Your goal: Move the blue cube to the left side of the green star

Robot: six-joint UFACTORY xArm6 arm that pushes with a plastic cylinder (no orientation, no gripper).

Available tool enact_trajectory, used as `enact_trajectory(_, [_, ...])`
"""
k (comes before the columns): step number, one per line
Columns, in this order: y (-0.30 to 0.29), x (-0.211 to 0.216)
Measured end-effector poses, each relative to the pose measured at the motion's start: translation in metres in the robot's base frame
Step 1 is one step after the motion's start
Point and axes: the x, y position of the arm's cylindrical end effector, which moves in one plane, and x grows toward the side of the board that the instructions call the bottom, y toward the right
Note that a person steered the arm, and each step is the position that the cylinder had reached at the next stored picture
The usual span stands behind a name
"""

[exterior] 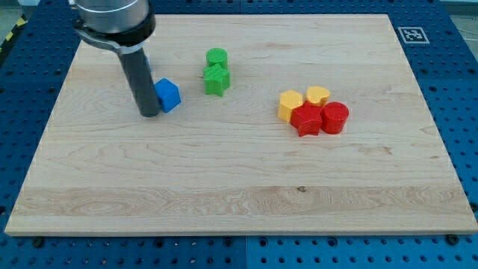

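Note:
The blue cube (168, 95) sits on the wooden board at the view's upper left. The green star (216, 80) lies to its right and a little higher, with a gap between them. My tip (149, 113) rests on the board touching the blue cube's left side, slightly below its centre. The dark rod rises from there toward the view's top left.
A green round block (216, 57) touches the star's top. A cluster right of centre holds a yellow hexagon (290, 105), a yellow heart (317, 96), a red star (306, 119) and a red round block (334, 117). The board (239, 194) lies on a blue perforated table.

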Motion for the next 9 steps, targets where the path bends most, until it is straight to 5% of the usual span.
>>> enact_trajectory(9, [0.021,-0.017])
